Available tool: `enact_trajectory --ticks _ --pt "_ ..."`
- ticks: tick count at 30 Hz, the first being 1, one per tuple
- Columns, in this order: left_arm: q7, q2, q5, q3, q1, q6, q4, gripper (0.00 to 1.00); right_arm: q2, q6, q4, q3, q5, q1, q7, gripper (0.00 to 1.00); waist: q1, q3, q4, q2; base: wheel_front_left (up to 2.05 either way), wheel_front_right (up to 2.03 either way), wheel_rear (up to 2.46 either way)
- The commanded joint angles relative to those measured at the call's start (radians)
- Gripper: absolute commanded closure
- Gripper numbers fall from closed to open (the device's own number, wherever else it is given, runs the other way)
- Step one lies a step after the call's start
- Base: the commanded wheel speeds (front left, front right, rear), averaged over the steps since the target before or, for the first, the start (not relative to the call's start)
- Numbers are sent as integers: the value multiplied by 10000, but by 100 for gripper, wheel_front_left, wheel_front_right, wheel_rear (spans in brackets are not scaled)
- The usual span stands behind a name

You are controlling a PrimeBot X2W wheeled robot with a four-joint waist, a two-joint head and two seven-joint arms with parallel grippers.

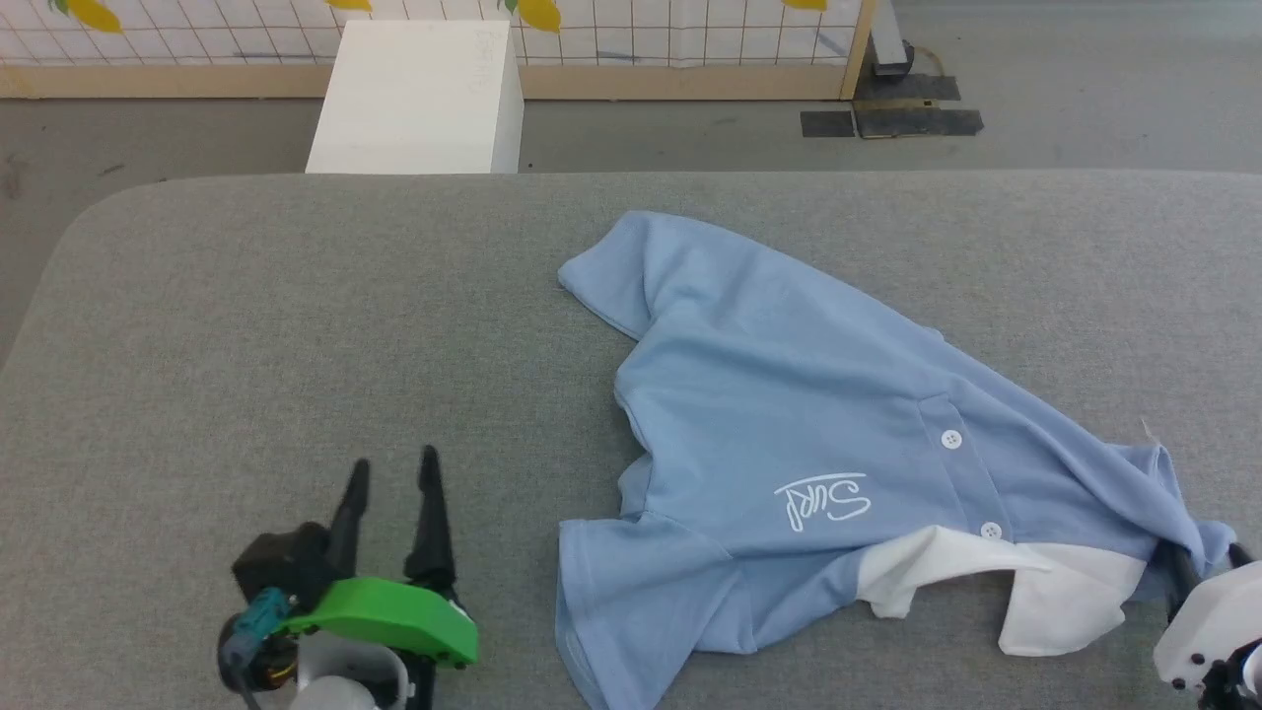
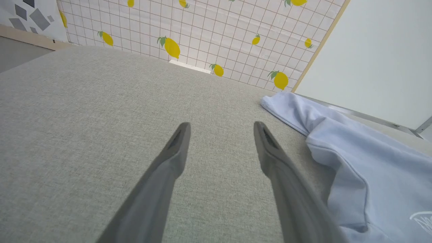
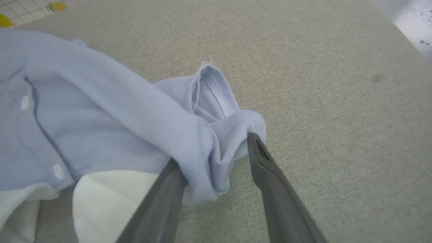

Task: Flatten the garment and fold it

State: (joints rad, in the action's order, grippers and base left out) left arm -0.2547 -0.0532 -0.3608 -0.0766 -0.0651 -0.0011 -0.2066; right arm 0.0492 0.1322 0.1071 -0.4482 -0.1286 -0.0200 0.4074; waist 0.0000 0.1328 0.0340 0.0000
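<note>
A fold of the garment [image 3: 101, 118] covers one fingertip of the right pincer [image 3: 216, 150], cropped at the head view's corner.

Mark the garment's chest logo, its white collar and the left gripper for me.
chest logo [image 1: 823, 500]: head view, middle of the white cursive lettering.
white collar [image 1: 1070, 602]: head view, on its wide outspread flap.
left gripper [image 1: 394, 460]: head view, midway between its open fingertips.

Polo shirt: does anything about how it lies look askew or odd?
Yes. The polo shirt lies crooked and creased on the table, one sleeve bunched between the right gripper's parted fingers, white collar flopped out. A loose thread sticks out of the sleeve hem.
</note>
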Motion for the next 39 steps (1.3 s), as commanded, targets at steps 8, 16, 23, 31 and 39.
enact_trajectory --ticks 8,16,23,31,39 --pt "2715 -358 -511 -1704 129 -1072 191 0 10 -15 -694 54 430 233 -2692 0 0 -274 3 0 0 0 0" --pt "6175 -1049 -666 -2909 1292 -894 1334 0 10 -15 -810 53 439 497 -3360 0 0 -529 -63 0 0 0 0" --pt "7761 -976 -765 -3319 1863 -316 1808 0 10 -15 -840 292 216 602 -3382 0 0 -604 -178 0 0 0 0" --pt "8282 -531 -1137 -3441 1561 -25 1394 0 10 -15 -845 866 -46 596 -3355 0 0 -385 -498 0 0 0 0" --pt "7592 -316 -1585 -2889 1169 218 1074 100 10 -15 -859 1062 -141 574 -3394 0 0 -134 -670 0 0 0 0"
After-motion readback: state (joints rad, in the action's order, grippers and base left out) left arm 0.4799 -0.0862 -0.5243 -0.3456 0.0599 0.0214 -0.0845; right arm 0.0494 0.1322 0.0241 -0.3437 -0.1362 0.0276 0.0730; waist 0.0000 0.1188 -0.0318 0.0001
